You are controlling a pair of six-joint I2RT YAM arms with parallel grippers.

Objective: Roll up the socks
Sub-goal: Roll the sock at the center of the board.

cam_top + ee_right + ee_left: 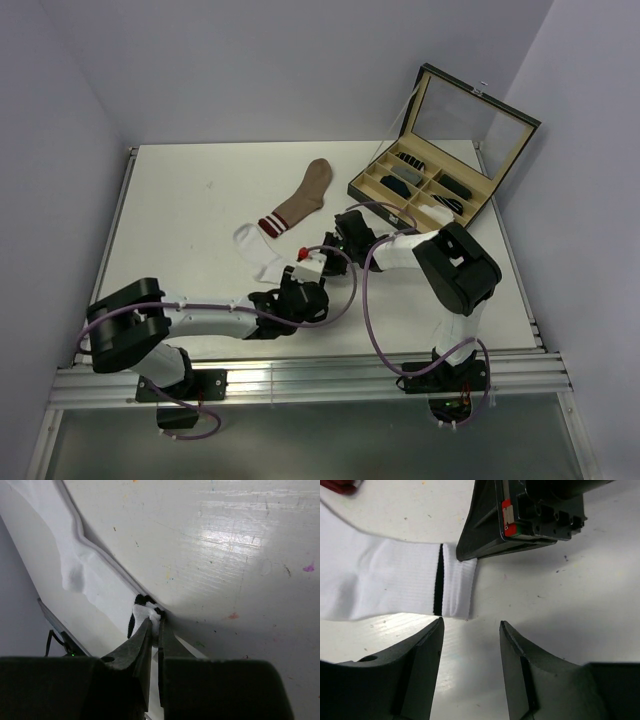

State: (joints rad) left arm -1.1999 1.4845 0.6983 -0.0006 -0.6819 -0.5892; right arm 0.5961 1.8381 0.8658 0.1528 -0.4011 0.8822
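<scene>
- From the overhead camera we see a white table (pixel 180 220) with two robot arms reaching in from the 6 o'clock edge. Their wrists meet just below the table's centre.
- The white sock (pixel 257 250) lies at about 9 o'clock from the centre, with its cuff pointing toward the grippers.
- The tan-brown sock (pixel 305 200) lies flat at about 11 o'clock from the centre. Its red-and-white striped cuff sits just beside the white sock, and no gripper touches it.
- The right gripper (pixel 156 625) has its two fingers pressed together on a bunched corner of the white sock's cuff. A bit of dark stripe shows at the pinch.
- In the right wrist view, the rest of the white sock stretches away toward 10 o'clock.
- The left gripper (pixel 470 645) hangs over the table with its fingers (pixel 427 650) spread apart. We see only bare table between them, so it holds nothing.
- In the left wrist view, the cuff end of the white sock sits at 11 o'clock from the left gripper's fingers, just beyond their tips. One dark stripe runs across it near the edge. The right gripper's dark finger meets the cuff's upper corner at 12 o'clock.
- A dark compartment box (pixel 372 168) stands at 2 o'clock on the table with its windowed lid (pixel 470 115) propped open. Small dark sock rolls (pixel 455 187) sit in some of its compartments.
</scene>
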